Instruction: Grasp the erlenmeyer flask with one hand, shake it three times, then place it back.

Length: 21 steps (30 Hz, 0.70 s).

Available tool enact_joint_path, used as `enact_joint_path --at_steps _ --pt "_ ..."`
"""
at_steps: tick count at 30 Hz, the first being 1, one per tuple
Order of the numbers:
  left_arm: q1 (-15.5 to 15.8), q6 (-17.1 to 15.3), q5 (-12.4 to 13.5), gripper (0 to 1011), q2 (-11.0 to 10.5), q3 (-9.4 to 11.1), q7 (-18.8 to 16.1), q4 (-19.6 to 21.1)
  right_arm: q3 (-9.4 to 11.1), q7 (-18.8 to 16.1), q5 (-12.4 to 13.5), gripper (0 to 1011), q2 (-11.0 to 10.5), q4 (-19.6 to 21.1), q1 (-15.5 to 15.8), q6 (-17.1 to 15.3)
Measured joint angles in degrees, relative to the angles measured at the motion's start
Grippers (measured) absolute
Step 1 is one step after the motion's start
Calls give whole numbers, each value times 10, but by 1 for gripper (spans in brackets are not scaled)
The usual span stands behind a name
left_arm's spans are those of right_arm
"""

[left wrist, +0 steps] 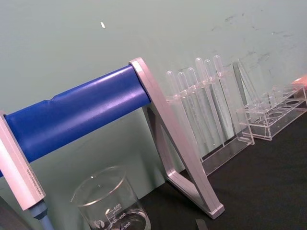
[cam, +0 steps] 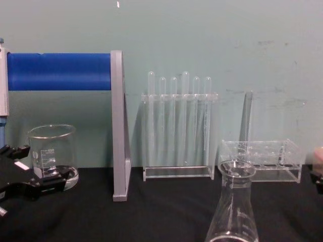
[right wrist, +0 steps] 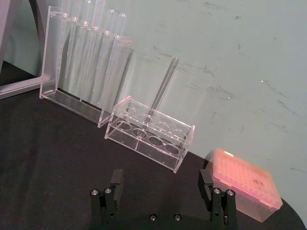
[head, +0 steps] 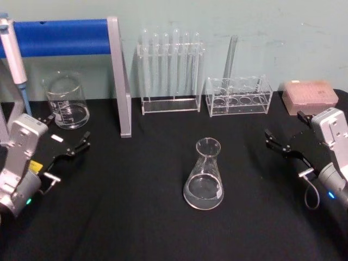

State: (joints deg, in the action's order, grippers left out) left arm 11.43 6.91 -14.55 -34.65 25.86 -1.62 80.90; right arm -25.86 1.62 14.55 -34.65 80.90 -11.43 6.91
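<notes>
Closest to you, the erlenmeyer flask [head: 205,176] stands upright on the black tabletop [head: 136,212], neck up, nothing gripping it. A little farther back, the right end effector [head: 274,140] waits to its right, released and empty, and looks the nearer one. The left end effector [head: 68,136], also released, sits well apart on the flask's other side. Beyond them stand the beaker [head: 66,102] and the test-tube rack [head: 169,81]
</notes>
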Motion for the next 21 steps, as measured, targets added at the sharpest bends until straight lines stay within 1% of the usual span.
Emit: enact_joint_path --at_steps 19,21 --pt "0 0 0 1001 0 0 0 0 0 0 0 1002 0 0 0 0" --pt "0 0 0 1001 0 0 0 0 2 -1 0 1003 1 0 0 -2"
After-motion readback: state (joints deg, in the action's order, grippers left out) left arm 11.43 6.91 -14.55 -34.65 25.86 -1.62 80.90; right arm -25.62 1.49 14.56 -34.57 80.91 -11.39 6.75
